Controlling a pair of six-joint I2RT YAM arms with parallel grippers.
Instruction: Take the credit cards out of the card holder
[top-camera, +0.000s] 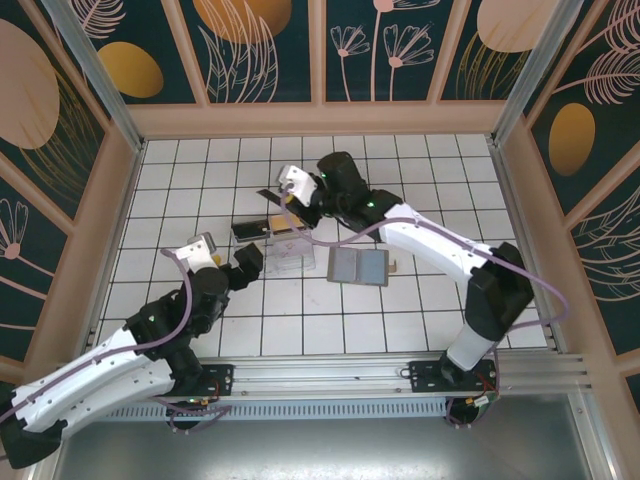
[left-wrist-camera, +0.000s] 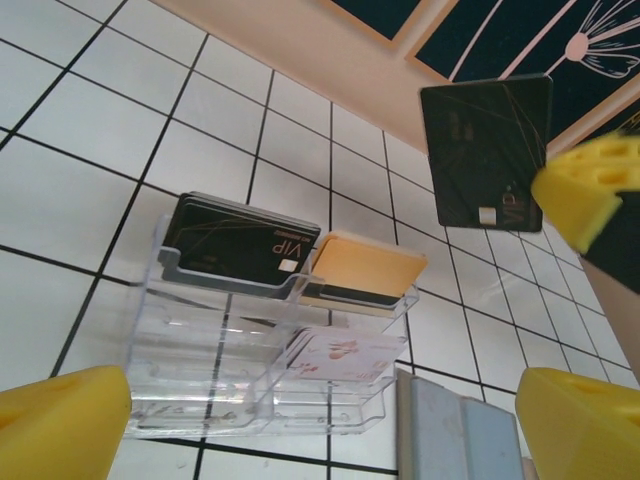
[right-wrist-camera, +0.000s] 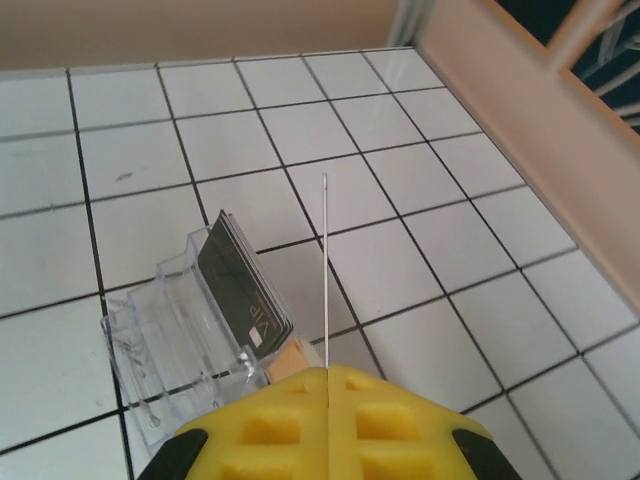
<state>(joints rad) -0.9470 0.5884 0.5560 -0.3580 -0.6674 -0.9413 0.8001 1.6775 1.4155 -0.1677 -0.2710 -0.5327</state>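
Your right gripper (right-wrist-camera: 327, 400) is clamped on one thin black credit card (left-wrist-camera: 487, 155) marked VIP, held upright, clear of and beyond the see-through plastic card holder (left-wrist-camera: 200, 370). Flat grey rectangular cards (top-camera: 358, 266) lie on the tiles just beside the holder's right side. In my judgement the held card belongs in the holder, so carry it toward you.

Your left gripper (top-camera: 246, 262) is wide open and empty, just beside the holder's near-left, facing it.

Holder contents, from the left wrist:
- rear-left slot: black card stack (left-wrist-camera: 235, 243)
- rear-right: tan card (left-wrist-camera: 365, 265)
- front: white patterned card (left-wrist-camera: 340, 355)
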